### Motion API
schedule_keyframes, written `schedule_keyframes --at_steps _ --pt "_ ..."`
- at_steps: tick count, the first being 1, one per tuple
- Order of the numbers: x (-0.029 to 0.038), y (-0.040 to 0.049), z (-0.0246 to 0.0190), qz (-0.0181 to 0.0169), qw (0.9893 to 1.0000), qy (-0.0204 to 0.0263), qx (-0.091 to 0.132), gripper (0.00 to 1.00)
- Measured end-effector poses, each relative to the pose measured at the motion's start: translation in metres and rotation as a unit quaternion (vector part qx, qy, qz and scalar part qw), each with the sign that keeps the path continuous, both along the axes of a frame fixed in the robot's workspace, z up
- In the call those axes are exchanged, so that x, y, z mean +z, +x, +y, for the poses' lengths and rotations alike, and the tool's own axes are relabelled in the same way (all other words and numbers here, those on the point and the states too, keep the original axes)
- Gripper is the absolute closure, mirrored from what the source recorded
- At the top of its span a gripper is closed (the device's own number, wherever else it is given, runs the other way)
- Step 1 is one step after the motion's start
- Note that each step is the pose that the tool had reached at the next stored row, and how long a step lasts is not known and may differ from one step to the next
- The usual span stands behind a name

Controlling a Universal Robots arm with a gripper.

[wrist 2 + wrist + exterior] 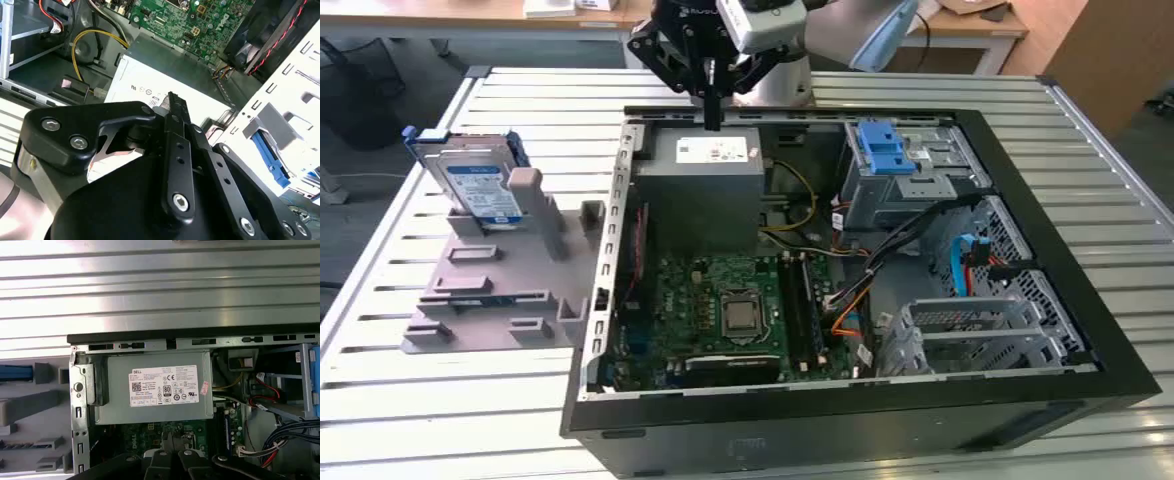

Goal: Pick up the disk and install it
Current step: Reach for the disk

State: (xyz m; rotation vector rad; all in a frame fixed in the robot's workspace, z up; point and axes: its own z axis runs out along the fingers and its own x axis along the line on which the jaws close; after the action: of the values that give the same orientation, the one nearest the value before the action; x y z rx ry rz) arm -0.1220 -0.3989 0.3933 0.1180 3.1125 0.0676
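The disk (476,186), a silver drive with a blue-and-white label in a blue carrier, stands upright in a grey fixture (494,290) on the table, at the exterior view's left of the open computer case (854,400). My gripper (714,122) hangs over the case's far edge, just above the grey power supply box (707,170), well apart from the disk. Its black fingers (172,107) are pressed together with nothing between them. In the first wrist view the gripper (170,440) sits over the motherboard edge, and the disk's blue carrier (15,373) shows at the side.
Inside the case lie the green motherboard (734,300), a silver drive cage with a blue latch (891,152), bundled cables (907,250) and a metal bracket (974,325). The slatted metal table (480,400) surrounds the case. The power supply's white sticker (165,386) faces the wrist camera.
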Motion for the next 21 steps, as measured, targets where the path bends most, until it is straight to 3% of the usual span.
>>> schedule_keyframes --at_steps 21 --pt "0.0 -0.0041 0.0 0.0 1.0 0.0 0.0 0.89"
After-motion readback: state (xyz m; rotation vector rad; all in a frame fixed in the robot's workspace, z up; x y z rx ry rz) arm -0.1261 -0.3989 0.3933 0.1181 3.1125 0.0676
